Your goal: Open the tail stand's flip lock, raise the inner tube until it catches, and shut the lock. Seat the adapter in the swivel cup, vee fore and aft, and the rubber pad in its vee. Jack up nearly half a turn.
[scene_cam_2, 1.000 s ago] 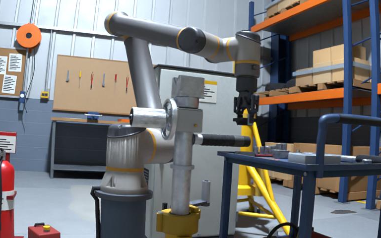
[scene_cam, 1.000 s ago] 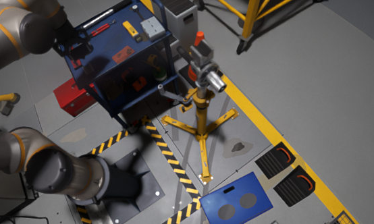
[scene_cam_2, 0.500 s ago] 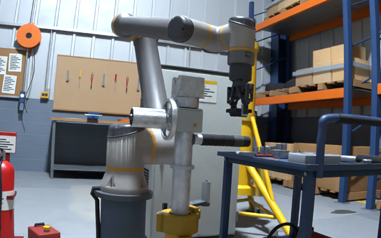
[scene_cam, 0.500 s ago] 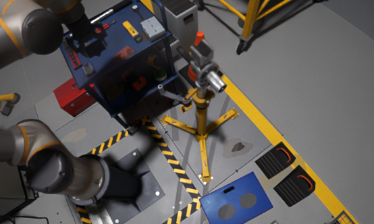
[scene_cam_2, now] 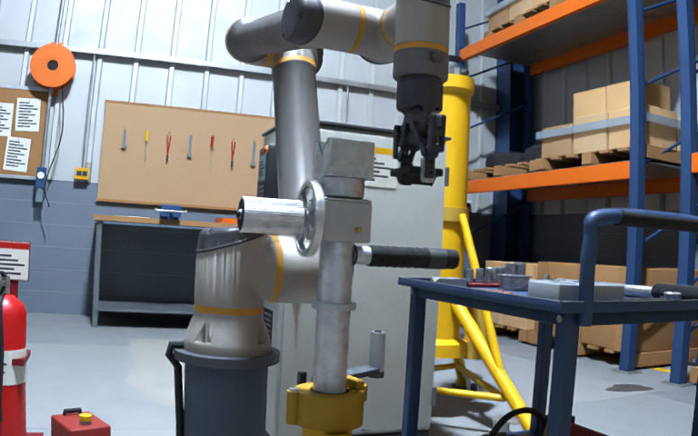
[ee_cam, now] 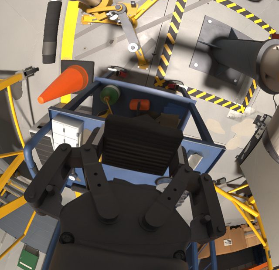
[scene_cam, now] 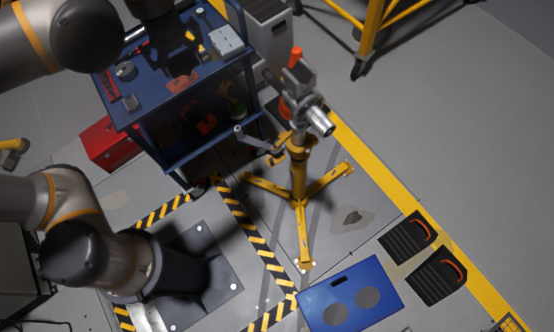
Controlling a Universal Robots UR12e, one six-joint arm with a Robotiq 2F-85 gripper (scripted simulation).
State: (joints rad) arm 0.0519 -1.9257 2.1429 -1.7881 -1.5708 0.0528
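The grey adapter (scene_cam_2: pixel 345 159) sits on top of the tail stand (scene_cam: pixel 298 150), in its swivel cup above the jack housing. I hold the black ribbed rubber pad (ee_cam: pixel 140 144) in my gripper (scene_cam_2: pixel 417 169), closed on it, high above the blue cart (scene_cam: pixel 177 85). The stand is to the side of me, lower than the pad. Its silver inner tube (scene_cam_2: pixel 332 320) rises from the yellow collar (scene_cam_2: pixel 325 404). The flip lock lever (scene_cam: pixel 252 140) sticks out beside the collar. A black crank handle (scene_cam_2: pixel 408 257) and a silver handwheel hub (scene_cam_2: pixel 273 215) project from the housing.
The blue cart's handle rail (scene_cam_2: pixel 655 222) and its tray of loose parts (scene_cam_2: pixel 503 276) lie under me. An orange cone (ee_cam: pixel 65 82) stands behind the stand. Yellow scaffold legs (scene_cam_2: pixel 476 325) and orange shelving (scene_cam_2: pixel 601 168) close in beyond the cart.
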